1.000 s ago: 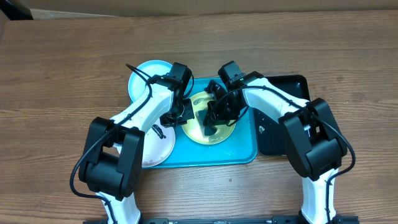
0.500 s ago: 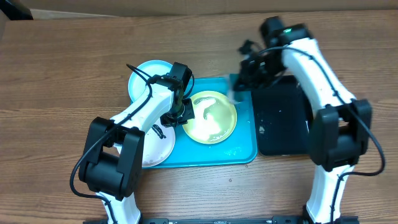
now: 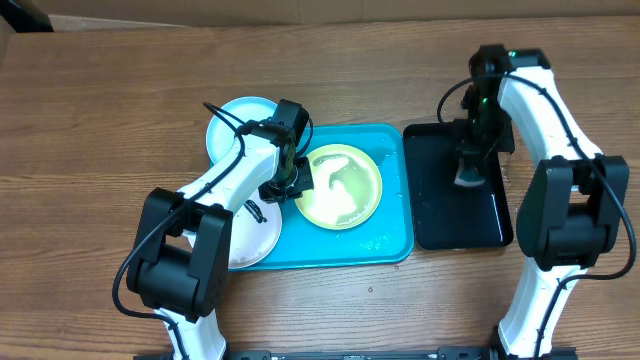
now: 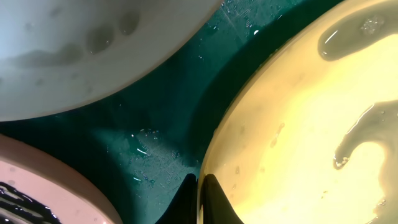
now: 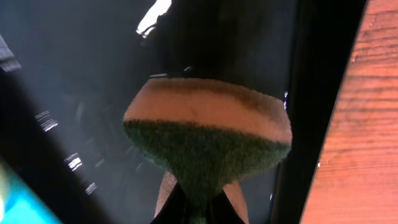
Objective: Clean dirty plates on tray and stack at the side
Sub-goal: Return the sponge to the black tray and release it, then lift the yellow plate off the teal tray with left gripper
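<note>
While left fingers pinch yellow-green plate rim, right fingers — clamped on sponge

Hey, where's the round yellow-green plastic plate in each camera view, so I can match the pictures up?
Overhead: the round yellow-green plastic plate lies mid-picture on the large turquoise plastic tray.
Left wrist: it fills the right half, wet; the tray shows dark teal left of it.
Right wrist: just a blurred sliver at the left edge, low down; a green-and-tan sponge is mid-view.
Shared landmark: the turquoise tray, a sliver at the right wrist view's bottom left corner.
</note>
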Controlling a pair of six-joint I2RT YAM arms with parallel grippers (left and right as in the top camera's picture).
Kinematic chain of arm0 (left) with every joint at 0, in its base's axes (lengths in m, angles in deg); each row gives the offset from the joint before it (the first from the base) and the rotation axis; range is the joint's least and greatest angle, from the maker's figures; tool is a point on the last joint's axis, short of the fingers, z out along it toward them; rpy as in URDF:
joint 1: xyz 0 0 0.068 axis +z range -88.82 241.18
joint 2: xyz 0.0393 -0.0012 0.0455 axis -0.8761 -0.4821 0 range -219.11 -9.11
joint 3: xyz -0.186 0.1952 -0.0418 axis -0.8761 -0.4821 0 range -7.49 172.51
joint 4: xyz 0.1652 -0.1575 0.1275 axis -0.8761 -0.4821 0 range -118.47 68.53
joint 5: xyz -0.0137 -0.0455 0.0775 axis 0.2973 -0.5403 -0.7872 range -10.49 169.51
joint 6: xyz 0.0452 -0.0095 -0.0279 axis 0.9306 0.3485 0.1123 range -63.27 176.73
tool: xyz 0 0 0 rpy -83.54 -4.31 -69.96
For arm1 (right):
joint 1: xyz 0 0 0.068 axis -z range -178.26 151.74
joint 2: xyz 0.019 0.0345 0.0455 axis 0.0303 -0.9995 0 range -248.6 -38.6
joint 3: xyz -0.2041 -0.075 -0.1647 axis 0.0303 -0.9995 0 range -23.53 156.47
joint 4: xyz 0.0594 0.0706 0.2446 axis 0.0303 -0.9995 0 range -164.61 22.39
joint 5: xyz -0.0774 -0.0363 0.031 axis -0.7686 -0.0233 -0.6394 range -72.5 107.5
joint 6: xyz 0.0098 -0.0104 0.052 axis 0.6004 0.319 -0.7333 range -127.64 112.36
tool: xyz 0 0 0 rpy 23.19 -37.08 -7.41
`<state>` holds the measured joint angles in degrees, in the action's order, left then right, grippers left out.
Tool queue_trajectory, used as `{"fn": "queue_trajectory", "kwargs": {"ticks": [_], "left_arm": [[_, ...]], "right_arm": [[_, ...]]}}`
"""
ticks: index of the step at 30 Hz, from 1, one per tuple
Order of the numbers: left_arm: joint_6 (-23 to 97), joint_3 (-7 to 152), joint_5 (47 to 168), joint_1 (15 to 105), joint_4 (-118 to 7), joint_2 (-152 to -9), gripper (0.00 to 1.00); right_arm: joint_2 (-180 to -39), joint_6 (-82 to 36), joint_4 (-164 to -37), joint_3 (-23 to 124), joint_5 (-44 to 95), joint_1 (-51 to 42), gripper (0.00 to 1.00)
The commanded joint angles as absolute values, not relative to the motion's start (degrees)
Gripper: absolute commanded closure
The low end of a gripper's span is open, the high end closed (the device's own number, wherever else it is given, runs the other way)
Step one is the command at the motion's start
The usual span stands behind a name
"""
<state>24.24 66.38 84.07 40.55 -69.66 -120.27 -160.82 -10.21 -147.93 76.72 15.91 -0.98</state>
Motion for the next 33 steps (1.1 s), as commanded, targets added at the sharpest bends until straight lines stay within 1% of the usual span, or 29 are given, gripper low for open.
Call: {"fn": "queue_trajectory", "kwargs": {"ticks": [1, 2, 3, 4, 5, 7, 9, 11, 13, 15, 16, 18, 21, 22, 23, 25, 26, 27, 33], "left_arm": [[25.0, 66.6, 84.0, 40.2, -69.5, -121.8, 0.96], [25.0, 66.6, 84.0, 40.2, -69.4, -121.8, 0.96], [25.0, 66.6, 84.0, 40.2, -69.4, -121.8, 0.95], [25.0, 66.6, 84.0, 40.2, -69.4, -121.8, 0.94], [25.0, 66.6, 84.1, 40.2, -69.4, -121.8, 0.92], [25.0, 66.6, 84.1, 40.2, -69.5, -121.8, 0.87], [25.0, 66.6, 84.1, 40.1, -69.7, -121.8, 0.79], [25.0, 66.6, 84.1, 40.1, -70.1, -121.8, 0.76], [25.0, 66.6, 84.1, 40.1, -70.4, -121.8, 0.72], [25.0, 66.5, 84.1, 40.1, -70.6, -121.8, 0.71], [24.9, 66.5, 84.1, 40.0, -70.6, -121.8, 0.71], [24.7, 66.5, 84.1, 39.6, -70.7, -121.8, 0.71], [24.7, 66.5, 83.6, 38.5, -70.4, -121.9, 0.70], [24.7, 66.5, 83.2, 38.0, -70.3, -121.9, 0.70], [24.5, 66.5, 82.5, 37.5, -70.1, -121.9, 0.71], [23.4, 66.5, 81.0, 36.6, -69.9, -121.9, 0.74], [23.3, 66.5, 80.7, 36.2, -69.7, -121.9, 0.79], [23.3, 66.5, 80.8, 35.9, -69.3, -121.9, 0.96], [24.5, 68.2, 81.0, 36.2, -70.4, -121.8, 0.96]], "right_arm": [[-159.2, -10.9, -145.0, 72.6, 12.5, -1.2, 0.96], [-159.2, -10.9, -143.8, 71.5, 12.7, -1.3, 0.90], [-159.2, -10.9, -142.8, 70.7, 13.4, -1.3, 0.66], [-159.2, -10.9, -142.5, 70.5, 14.6, -1.3, 0.46], [-159.2, -10.9, -142.3, 70.5, 15.7, -1.3, 0.36], [-159.1, -11.6, -143.6, 72.1, 16.9, -1.3, 0.32], [-159.1, -13.7, -146.6, 76.0, 16.7, -1.1, 0.31], [-159.0, -14.8, -149.5, 81.7, 16.4, -0.4, 0.30], [-159.0, -16.9, -151.8, 87.5, 15.3, 0.9, 0.25], [-159.0, -18.8, -152.9, 92.9, 15.0, 3.1, 0.15], [-159.0, -19.8, -153.1, 94.8, 15.0, 4.4, 0.12], [-159.0, -21.2, -152.9, 97.1, 15.0, 7.3, 0.08], [-159.0, -21.4, -152.7, 97.2, 15.0, 11.6, 0.08], [-159.0, -21.4, -152.9, 96.8, 15.0, 12.9, 0.07], [-159.0, -21.4, -153.5, 96.4, 15.0, 14.1, 0.00], [-159.0, -21.4, -154.4, 96.4, 15.0, 16.5, 0.00], [-159.0, -21.4, -154.2, 96.4, 15.0, 17.4, 0.00], [-159.0, -21.4, -153.9, 96.4, 15.0, 18.6, 0.00], [-159.0, -21.4, -151.9, 96.4, 15.0, 21.9, 0.00]]}}
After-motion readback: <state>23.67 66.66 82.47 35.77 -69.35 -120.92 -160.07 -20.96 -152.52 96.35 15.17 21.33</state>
